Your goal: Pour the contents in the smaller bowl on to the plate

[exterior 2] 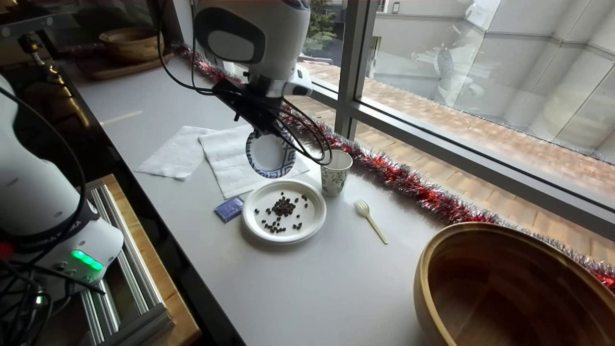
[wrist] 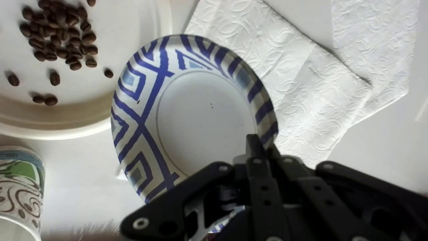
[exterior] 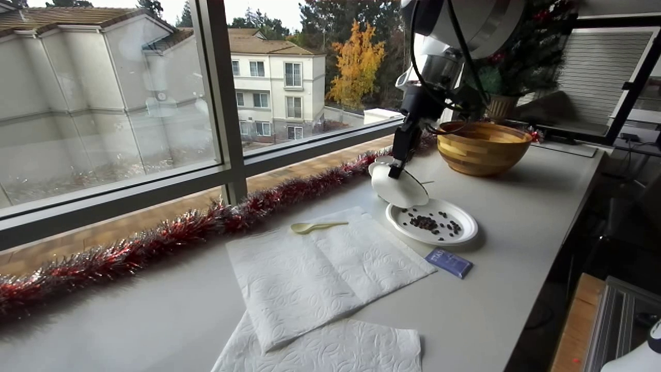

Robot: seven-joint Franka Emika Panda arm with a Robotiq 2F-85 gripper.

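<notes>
A long, smooth white tabletop (exterior: pixel 129 310) stands beside wide glass windows (exterior: pixel 119 93) in grey metal frames (exterior: pixel 214 77), and daylight lies across it. Outside, under pale sky (exterior: pixel 281 10), stand cream-coloured, brown-roofed buildings (exterior: pixel 279 77) and a leafy orange-yellow tree (exterior: pixel 356 67).

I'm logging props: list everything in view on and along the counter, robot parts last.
plate: 1, white, on counter
smaller bowl: 1, white and blue, tilted at plate's edge
beans: dozens, dark brown, on plate
napkins: 2, white, overlapping near plate
spoon: 1, pale yellow, at a napkin's edge
cup: 1, white, patterned, beside plate
fork: 1, pale yellow, near cup
packet: 1, purple-blue, beside plate
large wooden bowl: 1, golden-brown, past fork from plate
far wooden bowl: 1, brown, on a brown tray
tinsel: count unclear, red and silver, along window
decorated tree: 1, green, behind large wooden bowl
framed panel: 1, black-edged, beside decorated tree
robot arm: 1, white, over counter
end effector: 1, black, shut on smaller bowl's rim
</notes>
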